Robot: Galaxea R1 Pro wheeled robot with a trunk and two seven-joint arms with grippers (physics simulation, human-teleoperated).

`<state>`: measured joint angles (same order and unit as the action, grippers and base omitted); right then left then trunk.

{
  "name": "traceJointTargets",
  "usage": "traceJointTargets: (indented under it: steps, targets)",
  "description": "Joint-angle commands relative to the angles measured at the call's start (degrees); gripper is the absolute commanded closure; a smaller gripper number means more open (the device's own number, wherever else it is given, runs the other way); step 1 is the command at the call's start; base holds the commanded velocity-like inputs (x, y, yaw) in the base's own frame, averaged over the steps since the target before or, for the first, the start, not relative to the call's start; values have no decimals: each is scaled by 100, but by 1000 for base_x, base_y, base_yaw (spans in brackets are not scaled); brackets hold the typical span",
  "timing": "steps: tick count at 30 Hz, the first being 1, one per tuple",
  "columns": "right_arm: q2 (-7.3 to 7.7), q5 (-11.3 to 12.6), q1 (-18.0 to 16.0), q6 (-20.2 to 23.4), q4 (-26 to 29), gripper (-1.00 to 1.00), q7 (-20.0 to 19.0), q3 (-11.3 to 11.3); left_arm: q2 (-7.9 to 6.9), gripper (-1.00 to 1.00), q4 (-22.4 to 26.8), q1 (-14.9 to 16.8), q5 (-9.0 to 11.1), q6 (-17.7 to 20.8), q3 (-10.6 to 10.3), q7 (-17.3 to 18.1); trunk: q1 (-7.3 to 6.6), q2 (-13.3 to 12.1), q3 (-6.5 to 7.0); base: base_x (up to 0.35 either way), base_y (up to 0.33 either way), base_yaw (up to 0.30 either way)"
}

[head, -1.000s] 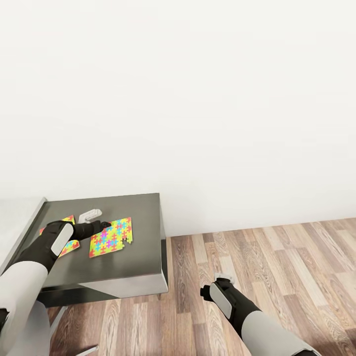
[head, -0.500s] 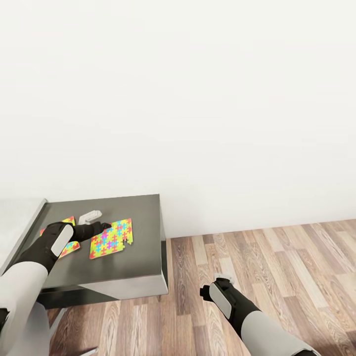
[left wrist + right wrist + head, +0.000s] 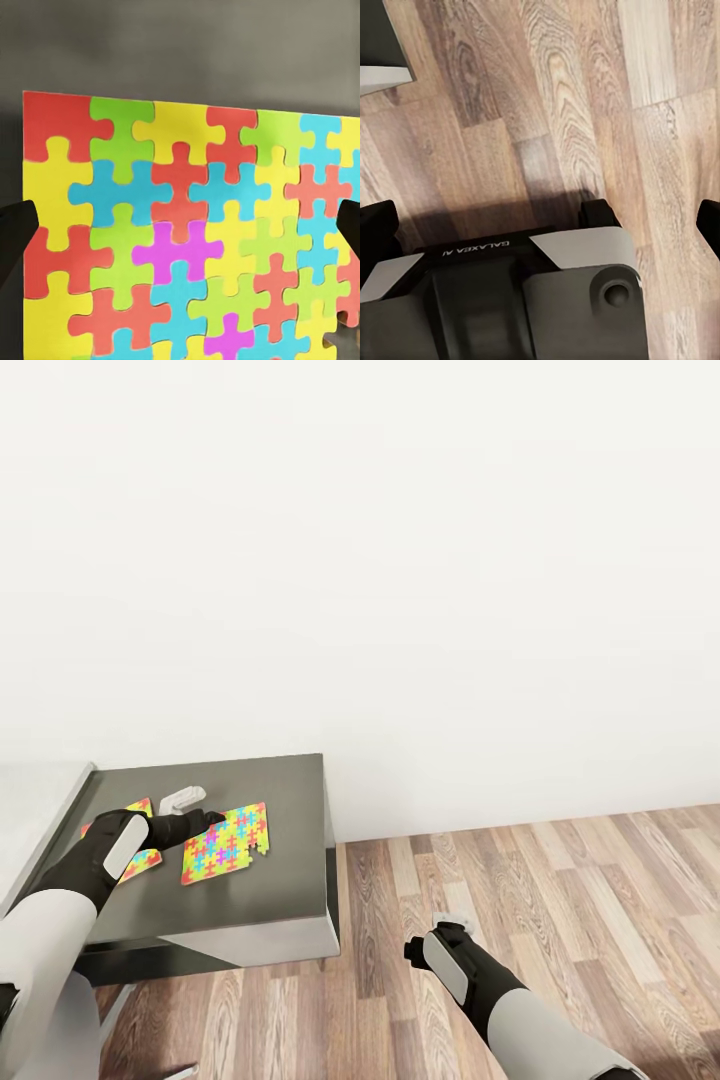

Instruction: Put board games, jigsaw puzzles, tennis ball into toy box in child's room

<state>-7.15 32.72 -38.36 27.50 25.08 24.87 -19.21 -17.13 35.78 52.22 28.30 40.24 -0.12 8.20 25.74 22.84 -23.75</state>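
While the left gripper (image 3: pixel 212 817) hangs over the jigsaw puzzle (image 3: pixel 224 841), jaws apart but not spanning its width, that sheet lies flat near the bench (image 3: pixel 290 785) edge at 3 o'clock. The right gripper (image 3: pixel 412 950), jaws apart, hangs over bare wood floor (image 3: pixel 560 890).

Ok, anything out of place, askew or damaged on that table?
Slightly. The jigsaw puzzle under the left gripper lies askew to the table edges, with a loose piece sticking out at its right edge. A second puzzle lies partly hidden behind the arm. Nothing spilled.
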Motion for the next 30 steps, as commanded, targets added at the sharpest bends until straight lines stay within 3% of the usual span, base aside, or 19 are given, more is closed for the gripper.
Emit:
traceJointTargets:
  steps: [1, 30]
  targets:
    - [5, 59, -5, 18, 10, -100, 52, -47, -3, -100, -72, -1, -61, 20, -5, 6, 4, 8, -9, 0, 0, 0]
    - [12, 59, -5, 18, 14, -100, 48, -45, -9, -100, -71, -1, -61, 19, -5, 6, 4, 8, 42, 0, -7, 0]
